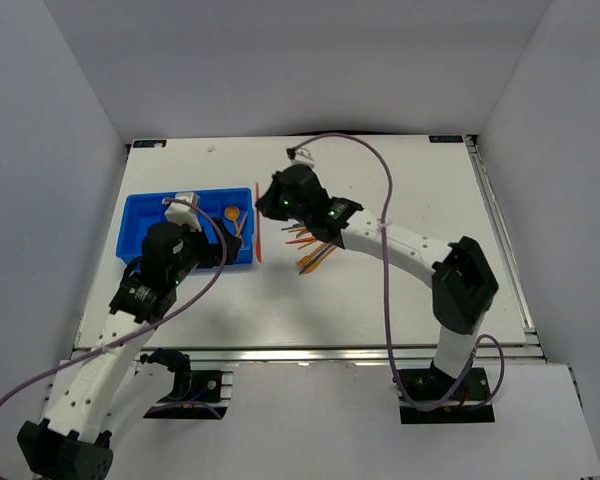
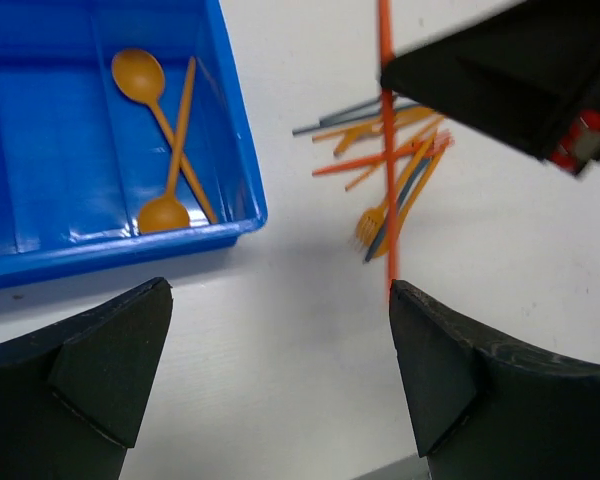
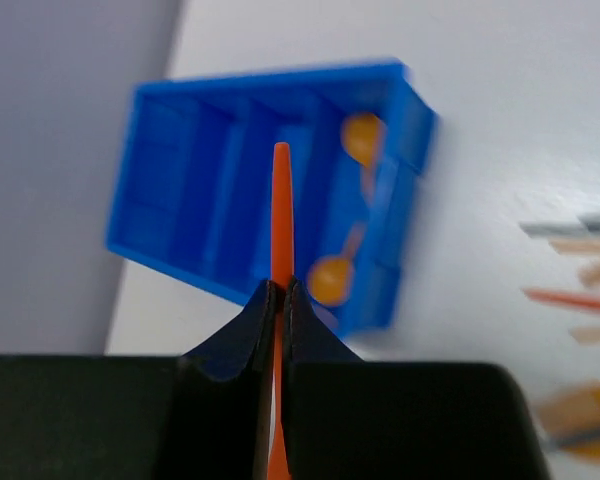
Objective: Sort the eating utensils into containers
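Note:
The bright blue tray (image 1: 143,214) lies at the left of the table. Two orange spoons (image 2: 140,75) lie crossed in its right compartment. My right gripper (image 3: 282,288) is shut on a thin orange stick (image 3: 281,195) and holds it just right of the tray (image 3: 180,200); the stick also shows in the top view (image 1: 258,238). A loose pile of orange, red and dark grey utensils (image 1: 313,250) lies on the table under the right arm. My left gripper (image 2: 280,370) is open and empty above the tray's near right corner (image 2: 242,215).
White walls enclose the table on three sides. A purple cable (image 1: 380,190) arches over the right arm. The right gripper's black body (image 2: 520,70) hangs over the pile (image 2: 390,175).

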Controlling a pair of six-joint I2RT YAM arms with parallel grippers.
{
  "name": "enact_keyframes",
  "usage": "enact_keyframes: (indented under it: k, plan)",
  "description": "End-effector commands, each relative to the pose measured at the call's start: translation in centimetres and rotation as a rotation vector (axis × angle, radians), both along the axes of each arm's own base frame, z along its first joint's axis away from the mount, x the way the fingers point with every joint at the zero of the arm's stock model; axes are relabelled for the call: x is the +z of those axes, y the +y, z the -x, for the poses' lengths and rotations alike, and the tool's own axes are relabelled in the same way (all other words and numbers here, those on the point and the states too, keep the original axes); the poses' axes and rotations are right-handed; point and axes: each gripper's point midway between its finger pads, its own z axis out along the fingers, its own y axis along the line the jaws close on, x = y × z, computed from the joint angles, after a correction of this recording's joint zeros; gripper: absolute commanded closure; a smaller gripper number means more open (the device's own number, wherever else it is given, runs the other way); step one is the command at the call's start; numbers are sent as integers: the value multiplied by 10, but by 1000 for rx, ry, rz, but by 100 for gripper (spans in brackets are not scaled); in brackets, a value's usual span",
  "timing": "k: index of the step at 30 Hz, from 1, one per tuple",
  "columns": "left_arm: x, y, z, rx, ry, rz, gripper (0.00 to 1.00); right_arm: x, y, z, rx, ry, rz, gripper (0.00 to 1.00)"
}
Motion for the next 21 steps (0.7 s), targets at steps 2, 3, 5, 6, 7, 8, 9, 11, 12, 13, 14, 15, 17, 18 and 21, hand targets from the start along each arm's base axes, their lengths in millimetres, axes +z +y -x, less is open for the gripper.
enact_keyframes:
  k: [2, 3, 5, 6, 7, 8, 9, 11, 12, 13, 14, 15, 17, 18, 21]
  plan:
    - [48, 19, 5, 100, -185, 51, 2, 53, 65, -29, 159, -175, -96, 100]
    - [49, 18, 6, 92, -190, 58, 2, 61, 74, -34, 165, -187, -116, 100]
    - [49, 14, 5, 81, -165, 58, 2, 74, 85, -36, 190, -199, -142, 100]
    - [47, 13, 3, 77, -150, 50, 2, 76, 86, -34, 194, -196, -149, 100]
    - [39, 11, -2, 68, -119, 32, 2, 77, 86, -29, 200, -181, -162, 100]
    - [40, 9, -4, 61, -118, 30, 2, 76, 84, -18, 218, -172, -169, 100]
    - [39, 7, -6, 53, -116, 27, 2, 77, 82, -13, 219, -170, -181, 100]
    - [36, 2, -10, 25, -109, 24, 2, 93, 78, 2, 236, -180, -230, 100]
    - [36, -2, -9, 2, -107, 31, 2, 83, 75, 8, 238, -162, -221, 100]
    - [32, -5, -12, -8, -92, 26, 3, 95, 70, 14, 239, -171, -242, 100]
    - [30, -9, -11, -31, -80, 30, 5, 96, 70, 20, 246, -164, -252, 100]
    - [29, -12, -11, -45, -73, 35, 7, 92, 68, 25, 254, -155, -250, 100]
    - [24, -17, -13, -64, -50, 44, 10, 101, 67, 36, 269, -154, -267, 100]
    - [21, -19, -13, -69, -39, 51, 15, 100, 68, 40, 278, -147, -265, 100]
    - [27, -29, -13, -99, -51, 103, 17, 98, 69, 52, 287, -142, -261, 100]
